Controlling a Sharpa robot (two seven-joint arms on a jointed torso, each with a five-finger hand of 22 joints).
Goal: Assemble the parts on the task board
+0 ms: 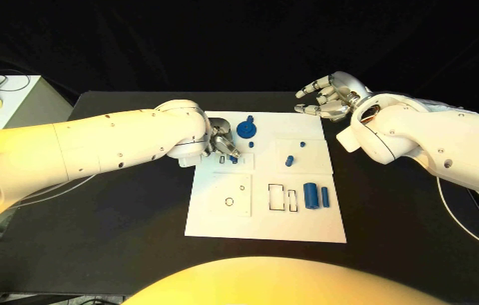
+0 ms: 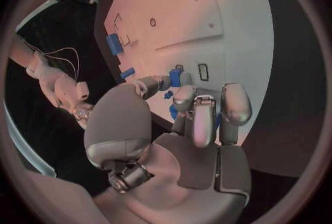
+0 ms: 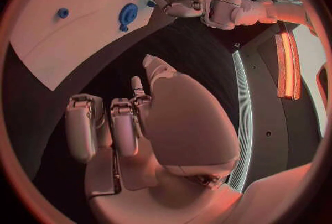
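The white task board [image 1: 264,211] lies mid-table. My left hand [image 1: 221,142] hovers over its far left part and pinches a small blue part [image 1: 235,158] between thumb and fingertip, just above small slots [image 2: 203,71]; the left wrist view shows the same blue part [image 2: 176,77] at the thumb tip. A blue round disc [image 1: 246,127], a short peg [image 1: 289,160] and two blue cylinders [image 1: 312,195] lie on the board. My right hand [image 1: 327,96] hangs past the board's far right corner, fingers apart and loosely bent, holding nothing. The right wrist view shows my right hand [image 3: 131,124] and the disc [image 3: 128,14].
Rectangular cutouts [image 1: 275,198] and round holes [image 1: 243,187] mark the board's near half. A pale box [image 1: 20,101] stands at the table's left edge. A thin cable [image 1: 454,208] trails off at the right.
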